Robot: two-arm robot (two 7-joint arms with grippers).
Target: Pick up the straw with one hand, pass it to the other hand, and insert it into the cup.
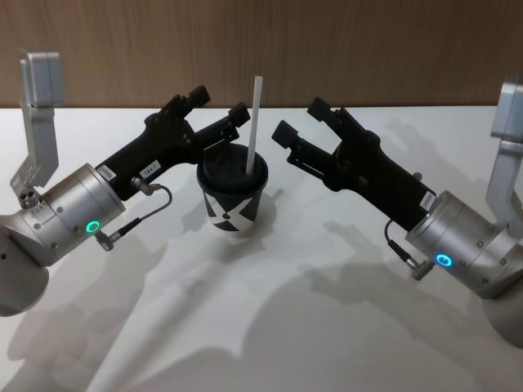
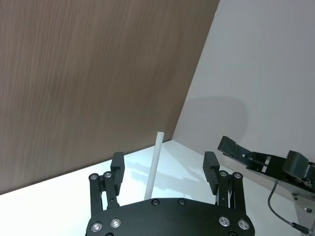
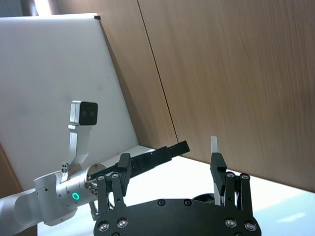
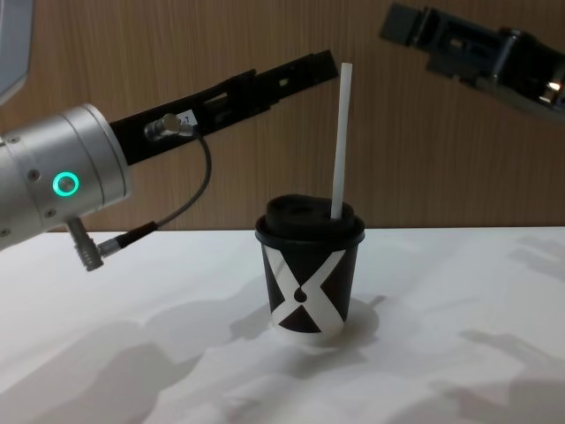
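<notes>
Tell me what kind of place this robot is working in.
Probably a lab or demo bench rather than a real café. A bare white table sits against a plain wood-grain wall, holding one black cup with a straw standing in its lid, while the left gripper and right gripper hang open beside it.

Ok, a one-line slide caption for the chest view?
Straw stands in the lidded cup; left gripper and right gripper hover above, both open.

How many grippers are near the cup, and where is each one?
2. The left gripper is open, beside the cup on its left. The right gripper is open, on its right. Neither touches the straw.
</notes>
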